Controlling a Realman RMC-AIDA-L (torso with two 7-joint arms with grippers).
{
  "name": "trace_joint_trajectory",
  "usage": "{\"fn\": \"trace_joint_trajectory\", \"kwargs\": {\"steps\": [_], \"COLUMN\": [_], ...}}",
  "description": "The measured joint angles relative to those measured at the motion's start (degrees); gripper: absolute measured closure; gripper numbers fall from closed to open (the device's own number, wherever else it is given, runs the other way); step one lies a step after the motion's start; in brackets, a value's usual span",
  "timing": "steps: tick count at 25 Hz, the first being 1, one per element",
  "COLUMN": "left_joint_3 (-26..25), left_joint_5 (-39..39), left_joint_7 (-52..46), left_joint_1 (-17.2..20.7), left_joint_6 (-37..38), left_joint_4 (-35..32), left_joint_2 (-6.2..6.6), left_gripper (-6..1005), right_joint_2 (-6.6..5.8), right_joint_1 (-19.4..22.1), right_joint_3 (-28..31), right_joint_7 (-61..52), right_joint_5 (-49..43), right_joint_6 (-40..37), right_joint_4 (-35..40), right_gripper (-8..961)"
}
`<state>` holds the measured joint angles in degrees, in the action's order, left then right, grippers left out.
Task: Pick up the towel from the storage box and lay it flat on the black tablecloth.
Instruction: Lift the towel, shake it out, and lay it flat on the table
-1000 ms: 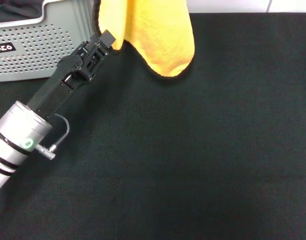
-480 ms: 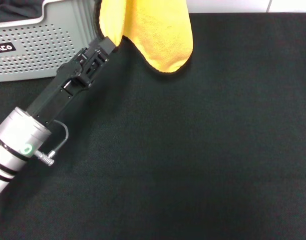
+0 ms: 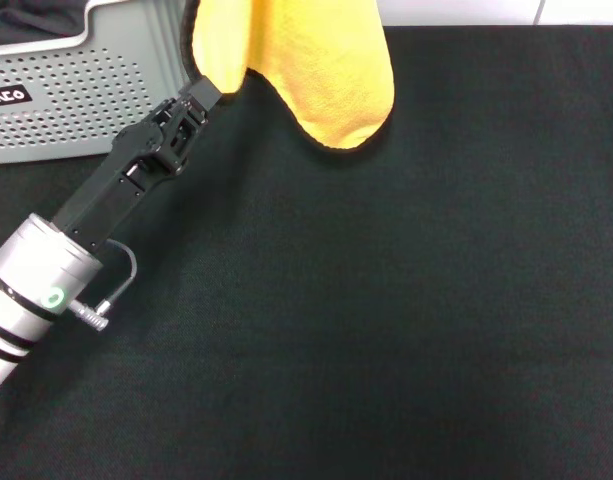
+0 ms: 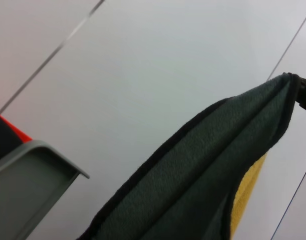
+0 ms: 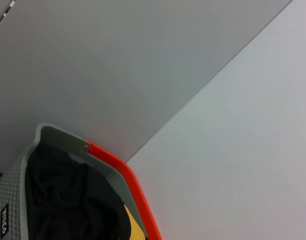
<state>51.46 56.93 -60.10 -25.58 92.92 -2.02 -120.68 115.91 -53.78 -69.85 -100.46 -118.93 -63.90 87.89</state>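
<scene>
Hanging from somewhere above the head view's top edge, the soft yellow-orange towel with thin black edge trim [image 3: 306, 70] droops over the far part of the large plain black tablecloth [image 3: 386, 320], its rounded lower corner low over the fabric; whether it touches I cannot tell. It is out of the light grey perforated plastic storage box [image 3: 76, 100], which sits at the far left, so I judge the lift done and the spreading step in hand. The left gripper [image 3: 198, 97] reaches up to the towel's left edge, its fingertips at the black trim; whether they are pinched on the cloth or only beside it cannot be made out. The right gripper is in view at the left wrist view's right edge, holding the towel up by its corner. Next, I would guess, the left edge must be caught and drawn sideways so the cloth opens before being lowered flat. Dark fabric lies inside the box.
</scene>
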Motion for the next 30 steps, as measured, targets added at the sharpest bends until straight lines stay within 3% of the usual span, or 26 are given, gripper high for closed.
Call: {"fn": "trace_joint_trajectory", "kwargs": {"steps": [7, 12, 19, 24, 30], "left_joint_3": [-0.17, -0.25, -0.31, 0.27, 0.39], "left_joint_5": [-0.16, -0.23, -0.91, 0.9, 7.09], "left_joint_7": [0.43, 0.74, -0.13, -2.45, -9.3], "left_joint_1": [-0.31, -0.03, 0.72, 2.39, 6.33], "left_joint_6": [-0.15, -0.23, -0.11, 3.35, 9.72], "left_joint_4": [0.0, 0.0, -0.06, -4.34, -15.69], "left_joint_2": [0.0, 0.1, 0.34, 0.82, 1.8], "left_gripper": [869, 830, 944, 981, 989], "right_joint_2": [0.02, 0.02, 0.02, 0.11, 0.16], "right_joint_1": [0.0, 0.25, 1.47, 5.94, 15.97], "right_joint_3": [-0.26, -0.28, -0.4, -1.87, -4.21], "right_joint_7": [0.0, 0.0, -0.01, -1.53, -2.95], "right_joint_5": [0.19, 0.2, 0.44, 1.81, 7.46], "right_joint_6": [-0.05, -0.09, -0.15, -0.53, -4.35], "right_joint_4": [0.06, 0.09, 0.33, 2.44, 8.49], "right_gripper": [909, 909, 907, 906, 905]}}
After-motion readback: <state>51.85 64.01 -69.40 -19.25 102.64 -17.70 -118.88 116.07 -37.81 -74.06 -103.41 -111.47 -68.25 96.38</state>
